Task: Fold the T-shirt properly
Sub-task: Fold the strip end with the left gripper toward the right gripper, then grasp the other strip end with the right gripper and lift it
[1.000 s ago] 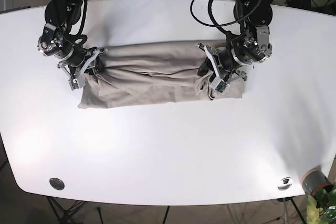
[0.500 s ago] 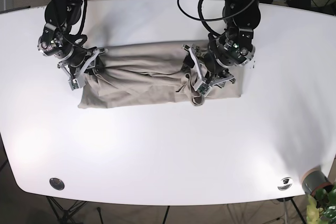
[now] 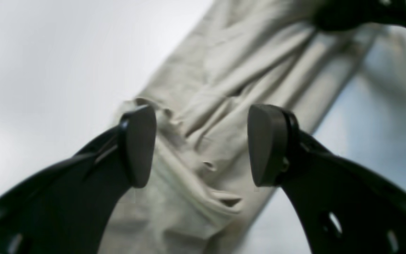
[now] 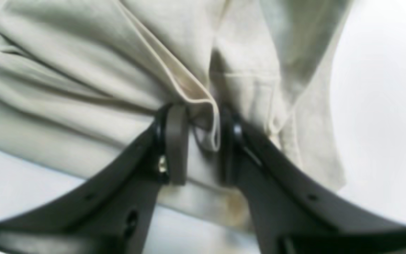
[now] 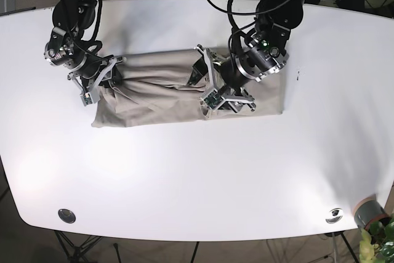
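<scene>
Base view, left to right: right pincer (image 5: 97, 85) sits at the left end of the beige T-shirt (image 5: 154, 87), which lies bunched in a long horizontal strip on the white tabletop (image 5: 197, 170), upper middle. Right wrist view confirms the right pincer (image 4: 203, 141) is clenched on a folded hem of the T-shirt (image 4: 83, 77), fabric pinched between both fingers. Further right in base, left pincer (image 5: 206, 84) is over the strip's mid-right section, arm body covering part of the cloth's right section. Left wrist view: left pincer (image 3: 201, 144) is released, jaws spread wide with wrinkled T-shirt (image 3: 224, 88) showing between them; whether the pads touch the fabric I can't tell, frame is blurred. Far lower right of the tabletop: a small round metal fitting (image 5: 334, 215).
</scene>
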Motion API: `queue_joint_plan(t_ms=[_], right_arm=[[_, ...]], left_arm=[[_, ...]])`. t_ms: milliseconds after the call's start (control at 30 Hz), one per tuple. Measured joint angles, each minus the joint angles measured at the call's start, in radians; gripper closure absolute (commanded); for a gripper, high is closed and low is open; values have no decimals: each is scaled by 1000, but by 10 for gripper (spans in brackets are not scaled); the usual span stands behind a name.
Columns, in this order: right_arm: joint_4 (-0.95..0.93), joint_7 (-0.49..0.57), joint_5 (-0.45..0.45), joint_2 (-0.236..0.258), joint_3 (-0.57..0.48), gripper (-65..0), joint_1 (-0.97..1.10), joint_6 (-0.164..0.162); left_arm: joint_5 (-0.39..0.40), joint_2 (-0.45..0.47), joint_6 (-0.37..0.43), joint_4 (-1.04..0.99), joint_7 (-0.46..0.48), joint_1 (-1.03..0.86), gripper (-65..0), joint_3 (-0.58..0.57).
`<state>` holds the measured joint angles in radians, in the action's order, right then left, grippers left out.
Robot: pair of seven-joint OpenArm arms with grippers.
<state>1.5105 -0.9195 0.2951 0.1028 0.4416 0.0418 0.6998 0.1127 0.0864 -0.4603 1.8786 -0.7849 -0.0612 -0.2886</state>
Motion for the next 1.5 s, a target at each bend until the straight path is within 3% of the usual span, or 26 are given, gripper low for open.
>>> queue_joint_plan(t_ms=[267,400,533,667,767,800,933,1167,1400,1500], right_arm=[[126,-36,-20,-20,8,-170,7,-4],[211,-71,-6,-40,3,-325,-15,-3],[261,-127,-2,-56,35,-430,-46,0],[267,-179,-9,-98,161,-477,-98,-5],[232,-259,-5,-102,254,-509,-154,-1],[212,-276,-5,-95,274,-517,-173,-12],[131,-294,128,-68,323,-520,-185,-7],[-100,-293,347,37,332,-518,-183,-8],[-216,-257,391,61,328,-518,-178,-11],[-228,-235,395,68,326,-518,-175,-10]], left_arm=[[-2,-3,5,0,0,-6,-385,206],[0,-3,4,0,0,-22,-385,290],[0,-8,3,0,-3,-38,-385,356],[97,-7,-6,-38,2,-35,-385,419],[178,-8,-76,-116,4,-34,-385,502],[181,-6,-96,-140,2,-35,-385,528],[196,3,-221,-229,-7,-38,-385,583],[227,19,-234,-369,32,-24,-383,585],[234,35,-237,-415,138,-31,-383,582],[237,54,-241,-419,131,-30,-383,581]])
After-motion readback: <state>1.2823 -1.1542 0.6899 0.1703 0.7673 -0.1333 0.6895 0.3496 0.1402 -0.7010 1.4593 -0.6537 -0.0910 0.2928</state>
